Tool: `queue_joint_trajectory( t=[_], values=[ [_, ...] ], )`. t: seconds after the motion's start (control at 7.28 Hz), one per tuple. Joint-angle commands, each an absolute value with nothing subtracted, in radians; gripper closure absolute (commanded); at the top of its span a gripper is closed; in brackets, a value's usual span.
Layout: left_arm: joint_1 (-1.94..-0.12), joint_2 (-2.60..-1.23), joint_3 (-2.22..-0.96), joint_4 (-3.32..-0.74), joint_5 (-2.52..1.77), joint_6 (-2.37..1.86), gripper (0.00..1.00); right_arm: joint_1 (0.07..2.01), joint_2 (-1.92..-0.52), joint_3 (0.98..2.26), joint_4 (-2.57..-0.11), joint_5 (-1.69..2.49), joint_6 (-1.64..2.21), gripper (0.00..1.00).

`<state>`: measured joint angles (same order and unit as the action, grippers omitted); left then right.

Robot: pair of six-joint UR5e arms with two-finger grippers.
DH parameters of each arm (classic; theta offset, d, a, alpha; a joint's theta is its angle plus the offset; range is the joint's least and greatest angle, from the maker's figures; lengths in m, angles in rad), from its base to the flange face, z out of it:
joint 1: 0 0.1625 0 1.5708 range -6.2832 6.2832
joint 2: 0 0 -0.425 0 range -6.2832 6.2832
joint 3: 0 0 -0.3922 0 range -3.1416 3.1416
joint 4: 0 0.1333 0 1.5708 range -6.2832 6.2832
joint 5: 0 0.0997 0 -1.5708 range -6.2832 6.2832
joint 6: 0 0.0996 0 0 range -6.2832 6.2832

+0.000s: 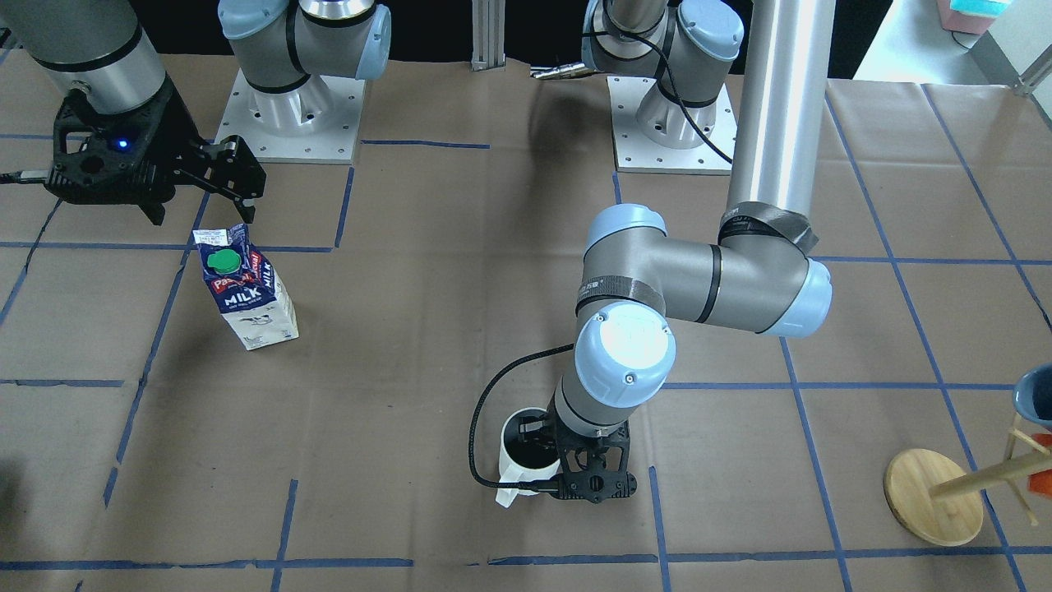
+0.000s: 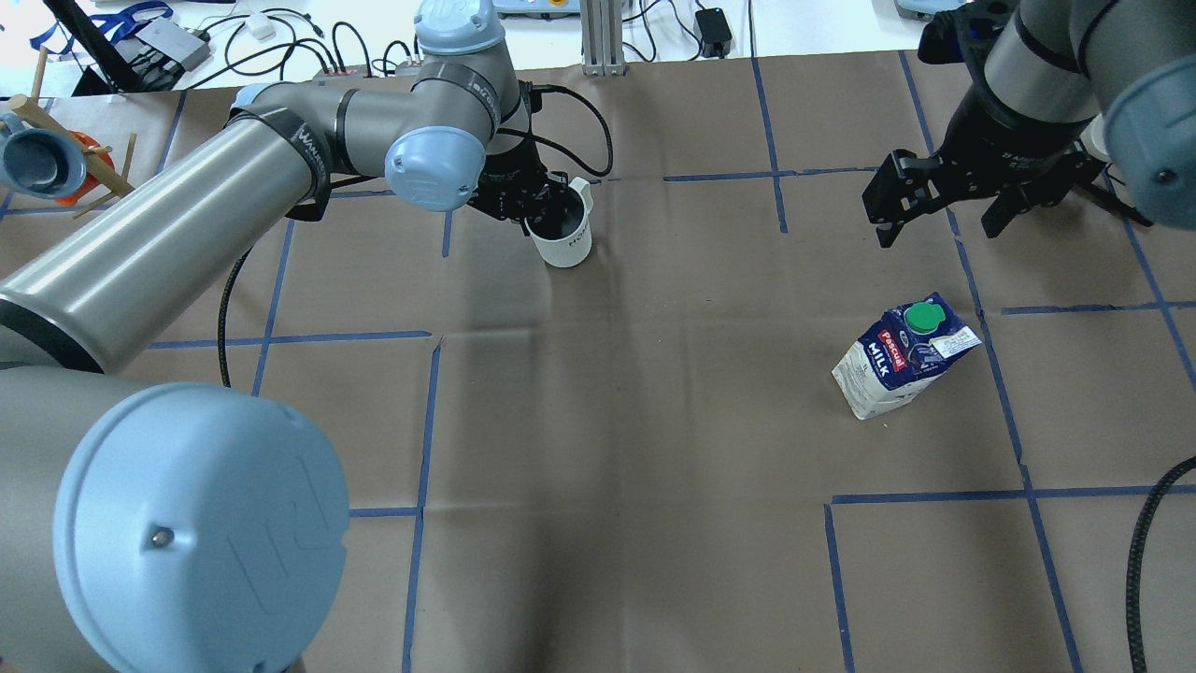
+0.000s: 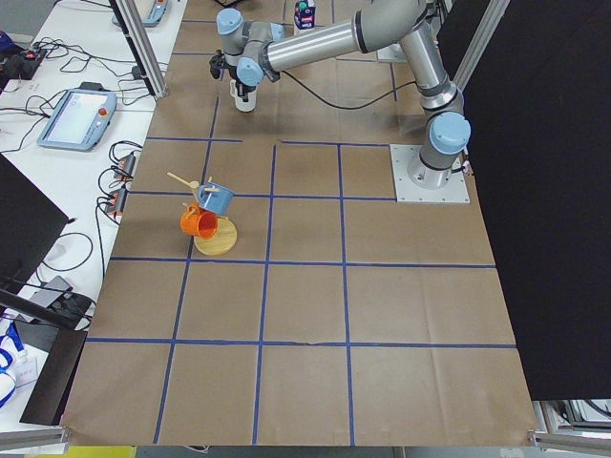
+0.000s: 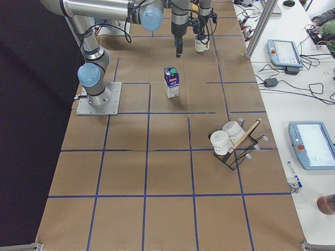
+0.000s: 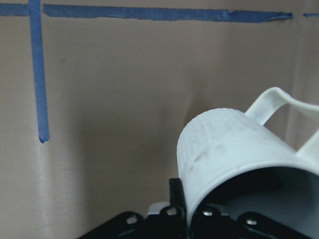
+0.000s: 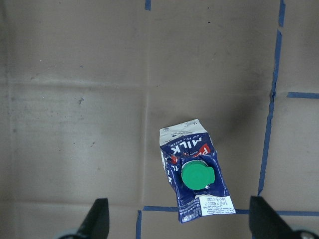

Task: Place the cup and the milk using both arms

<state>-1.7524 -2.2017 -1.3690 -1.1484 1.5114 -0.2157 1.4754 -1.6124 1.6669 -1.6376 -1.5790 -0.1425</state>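
The white cup (image 1: 519, 460) with its dark inside stands in the middle of the table on the operators' side. My left gripper (image 1: 544, 442) is shut on its rim, one finger inside and one outside; the rim and handle show in the left wrist view (image 5: 224, 149). I cannot tell whether the cup rests on the table. The milk (image 1: 246, 288) stands upright on the paper, green cap up. My right gripper (image 2: 944, 207) is open and empty, above the milk and slightly off to one side; the carton shows between its fingertips in the right wrist view (image 6: 192, 172).
A wooden mug tree (image 1: 933, 493) with a blue cup (image 1: 1037, 395) stands at the table's end on my left. A rack with two white cups (image 4: 230, 138) stands towards the right end. Both arm base plates (image 1: 292, 115) sit at my edge.
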Motion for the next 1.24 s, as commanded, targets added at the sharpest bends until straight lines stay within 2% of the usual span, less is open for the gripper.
queue_joint_trajectory(
  t=[0.0,0.41,0.55,0.69,0.82,1.1],
  values=[
    [-1.766,-2.217,-1.35,-1.155,1.517,-0.222,1.0,1.476,-1.608,1.652,-1.632,-1.578,-0.137,0.0],
    [-1.773,-2.229,-1.351,-1.155,1.532,-0.222,0.93,1.476,-1.606,1.654,-1.632,-1.578,-0.137,0.0],
    [-1.772,-2.229,-1.354,-1.154,1.539,-0.221,0.64,1.476,-1.608,1.654,-1.632,-1.577,-0.137,0.0],
    [-1.776,-2.229,-1.359,-1.147,1.561,-0.222,0.14,1.476,-1.608,1.654,-1.632,-1.577,-0.137,0.0],
    [-1.776,-2.221,-1.359,-1.146,1.562,-0.222,0.0,1.476,-1.606,1.654,-1.632,-1.577,-0.137,0.0],
    [-1.778,-2.156,-1.371,-1.163,1.554,-0.215,0.0,1.476,-1.606,1.654,-1.632,-1.578,-0.137,0.0]
  ],
)
